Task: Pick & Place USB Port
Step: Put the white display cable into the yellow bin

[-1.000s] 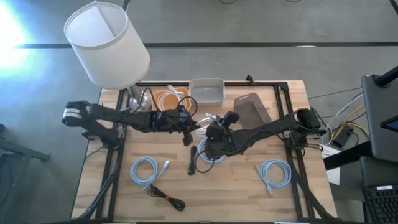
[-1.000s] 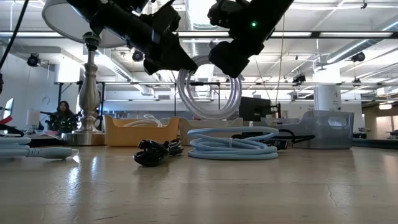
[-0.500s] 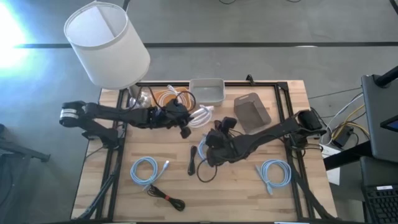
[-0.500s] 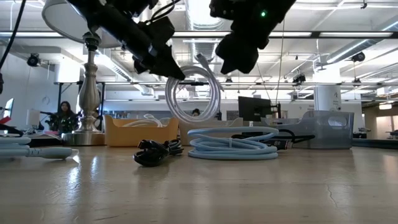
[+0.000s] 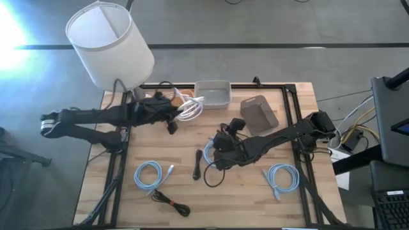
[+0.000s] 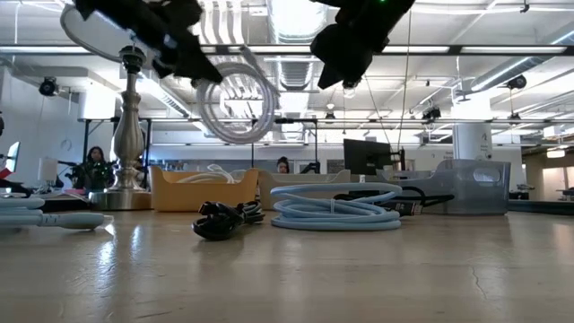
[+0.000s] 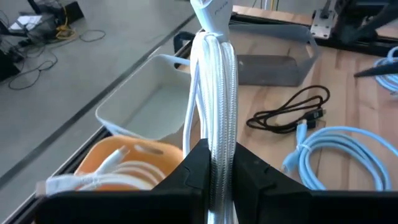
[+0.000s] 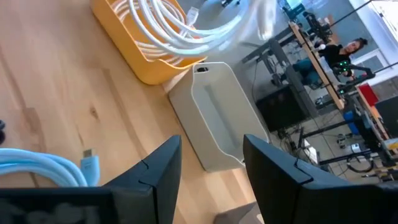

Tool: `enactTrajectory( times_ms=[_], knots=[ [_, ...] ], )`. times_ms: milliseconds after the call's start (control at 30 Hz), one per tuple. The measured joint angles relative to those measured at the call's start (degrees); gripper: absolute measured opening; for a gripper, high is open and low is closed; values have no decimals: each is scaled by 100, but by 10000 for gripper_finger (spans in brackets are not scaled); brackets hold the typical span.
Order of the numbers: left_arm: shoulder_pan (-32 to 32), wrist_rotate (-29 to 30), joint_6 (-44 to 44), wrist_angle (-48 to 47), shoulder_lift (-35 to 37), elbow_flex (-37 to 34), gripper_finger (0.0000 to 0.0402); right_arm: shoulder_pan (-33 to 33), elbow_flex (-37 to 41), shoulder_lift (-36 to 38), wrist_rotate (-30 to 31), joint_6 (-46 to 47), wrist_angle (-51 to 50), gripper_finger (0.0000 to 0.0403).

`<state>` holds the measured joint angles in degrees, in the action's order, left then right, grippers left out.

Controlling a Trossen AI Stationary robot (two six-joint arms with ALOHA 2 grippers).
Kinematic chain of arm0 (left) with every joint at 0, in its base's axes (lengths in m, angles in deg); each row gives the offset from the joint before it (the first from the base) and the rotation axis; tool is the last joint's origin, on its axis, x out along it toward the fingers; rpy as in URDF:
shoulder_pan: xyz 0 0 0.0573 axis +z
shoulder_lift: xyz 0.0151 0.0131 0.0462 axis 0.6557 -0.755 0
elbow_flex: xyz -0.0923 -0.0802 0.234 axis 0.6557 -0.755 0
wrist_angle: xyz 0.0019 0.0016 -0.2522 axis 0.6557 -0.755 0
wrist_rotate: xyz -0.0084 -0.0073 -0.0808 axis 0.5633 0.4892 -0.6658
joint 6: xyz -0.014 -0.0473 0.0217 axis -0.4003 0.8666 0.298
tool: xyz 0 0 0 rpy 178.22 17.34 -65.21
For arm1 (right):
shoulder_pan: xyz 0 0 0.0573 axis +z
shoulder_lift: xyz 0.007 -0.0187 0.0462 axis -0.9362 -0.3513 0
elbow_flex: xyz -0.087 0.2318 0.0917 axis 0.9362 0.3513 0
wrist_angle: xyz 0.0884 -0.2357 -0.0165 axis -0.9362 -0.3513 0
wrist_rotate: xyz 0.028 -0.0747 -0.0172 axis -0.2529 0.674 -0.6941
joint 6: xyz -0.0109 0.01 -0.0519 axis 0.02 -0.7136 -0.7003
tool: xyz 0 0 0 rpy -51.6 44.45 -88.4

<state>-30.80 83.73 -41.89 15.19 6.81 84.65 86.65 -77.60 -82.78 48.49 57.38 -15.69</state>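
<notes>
My left gripper point(image 5: 172, 120) is shut on a coil of white braided cable point(image 5: 190, 108), which hangs in the air by the orange bin point(image 5: 167, 99) at the table's far left. The coil also shows in the low view point(image 6: 235, 100), well above the table. The orange bin point(image 7: 124, 168) holds another white cable. My right gripper point(image 5: 217, 153) is open and empty above a light blue cable coil point(image 5: 209, 153) in the middle of the table. Its fingers stand apart in the right wrist view point(image 8: 211, 180). My left gripper pinches the coil's bundled strands point(image 7: 214, 146) between its two fingers, several turns together. The fingers come slanting from the table's left, and the coil runs on past the fingertips to a white plug end point(image 7: 214, 12). The coil is lifted clear of the table.
A white bin point(image 5: 213, 93) stands at the far edge beside the orange bin, and a grey bin point(image 5: 259, 115) to its right. Light blue coils lie near left point(image 5: 148, 174) and near right point(image 5: 283, 177). Black cables lie at the middle point(image 5: 198, 165) and front point(image 5: 169, 201). A lamp point(image 5: 108, 45) stands far left.
My left gripper has carried the white coil up and toward the table's far left, from beside my right gripper to the orange bin. The coil stays clear of the table. My right gripper has drawn a little toward the near edge.
</notes>
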Motion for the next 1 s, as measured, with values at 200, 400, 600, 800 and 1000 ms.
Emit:
enactTrajectory(
  times_ms=[200,400,600,800,1000],
  knots=[
    [35,0,87,1484,788,-1423,40,-3,0,0,0,17,10,169],
    [316,-2,217,3330,1070,-2669,40,2,2,0,-30,17,63,169],
    [748,-10,582,3995,1118,-3245,40,2,4,0,-46,17,159,169],
    [1095,-129,950,3991,1116,-3521,40,2,4,0,-52,17,181,169],
    [1375,-483,1247,3999,1069,-3657,41,2,13,0,-66,17,201,169]
  ],
)
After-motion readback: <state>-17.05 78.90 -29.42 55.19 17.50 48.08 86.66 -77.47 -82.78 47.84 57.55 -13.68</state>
